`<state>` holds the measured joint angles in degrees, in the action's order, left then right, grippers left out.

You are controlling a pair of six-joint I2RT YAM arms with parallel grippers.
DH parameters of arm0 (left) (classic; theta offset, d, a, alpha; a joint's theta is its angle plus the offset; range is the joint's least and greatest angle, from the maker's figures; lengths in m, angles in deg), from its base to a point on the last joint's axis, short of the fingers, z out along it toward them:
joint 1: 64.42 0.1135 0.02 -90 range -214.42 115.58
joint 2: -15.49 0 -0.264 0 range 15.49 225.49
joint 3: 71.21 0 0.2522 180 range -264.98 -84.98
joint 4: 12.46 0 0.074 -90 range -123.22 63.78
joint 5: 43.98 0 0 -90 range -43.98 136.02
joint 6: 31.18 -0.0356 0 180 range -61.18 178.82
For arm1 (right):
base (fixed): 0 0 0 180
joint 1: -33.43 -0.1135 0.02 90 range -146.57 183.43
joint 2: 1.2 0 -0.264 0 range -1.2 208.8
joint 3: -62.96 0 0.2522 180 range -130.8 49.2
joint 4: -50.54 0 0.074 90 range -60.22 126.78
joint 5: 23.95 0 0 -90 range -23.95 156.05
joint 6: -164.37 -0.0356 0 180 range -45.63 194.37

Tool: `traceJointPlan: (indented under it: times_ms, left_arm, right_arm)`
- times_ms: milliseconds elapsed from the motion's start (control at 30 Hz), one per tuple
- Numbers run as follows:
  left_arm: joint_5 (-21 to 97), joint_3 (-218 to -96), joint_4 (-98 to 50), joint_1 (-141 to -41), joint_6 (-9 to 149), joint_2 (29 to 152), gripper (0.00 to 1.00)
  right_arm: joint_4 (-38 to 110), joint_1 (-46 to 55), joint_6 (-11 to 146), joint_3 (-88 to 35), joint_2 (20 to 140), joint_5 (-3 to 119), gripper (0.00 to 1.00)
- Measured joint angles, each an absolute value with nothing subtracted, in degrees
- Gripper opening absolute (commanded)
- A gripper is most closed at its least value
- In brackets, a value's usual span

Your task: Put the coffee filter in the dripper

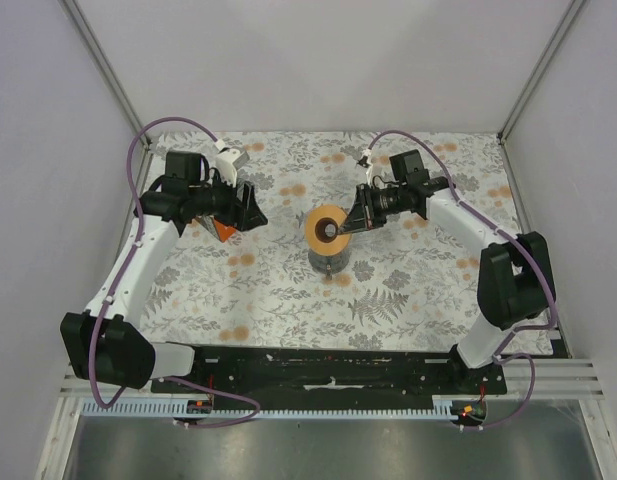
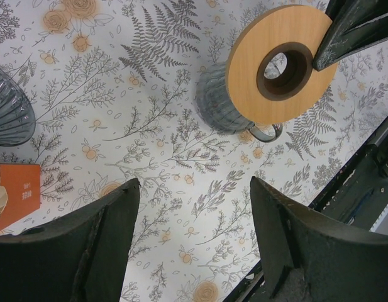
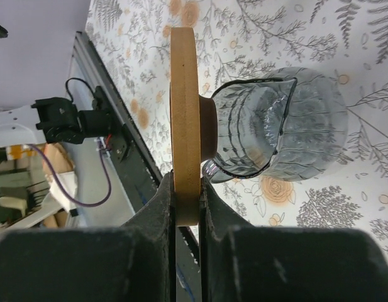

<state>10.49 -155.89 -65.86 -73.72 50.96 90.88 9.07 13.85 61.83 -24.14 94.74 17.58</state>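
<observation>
At table point(image 1: 418, 290) centre, the right gripper point(image 3: 187, 182) is clamped on the edge of the amber ring point(image 3: 184, 94) at the glass cup point(image 3: 294, 126), with the left gripper point(image 2: 194, 182) spread empty near the dripper cone point(image 2: 8, 107) and orange packet point(image 2: 21, 192); recommend seating the ring level before release.

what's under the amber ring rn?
Grey glass cup, mouth facing the ring, which the right gripper pinches. From above the ring covers the cup's inside, except through its hole.

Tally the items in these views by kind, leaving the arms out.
Grey glass cup: 1
Dark ribbed dripper: 1
Amber ring: 1
Orange filter packet: 1
Total: 4
</observation>
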Motion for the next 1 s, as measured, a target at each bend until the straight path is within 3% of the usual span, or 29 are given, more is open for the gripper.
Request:
traceJointPlan:
  times_ms: [167,533,733,1000]
  left_arm:
    - [10.4,-155.1,-65.3,-73.7,51.1,90.8,0.77]
    - [10.3,-154.7,-65.0,-73.7,51.5,90.8,0.77]
    - [10.0,-154.7,-65.0,-73.7,51.5,90.7,0.76]
    - [9.9,-154.7,-65.1,-73.7,51.5,90.6,0.76]
  right_arm:
    - [9.0,15.3,61.4,-24.1,97.9,11.9,0.00]
    - [9.1,16.1,60.0,-24.4,102.2,11.0,0.32]
    - [8.4,16.4,59.8,-24.8,102.2,14.8,0.32]
    - [6.7,16.8,59.8,-25.1,102.0,21.8,0.57]
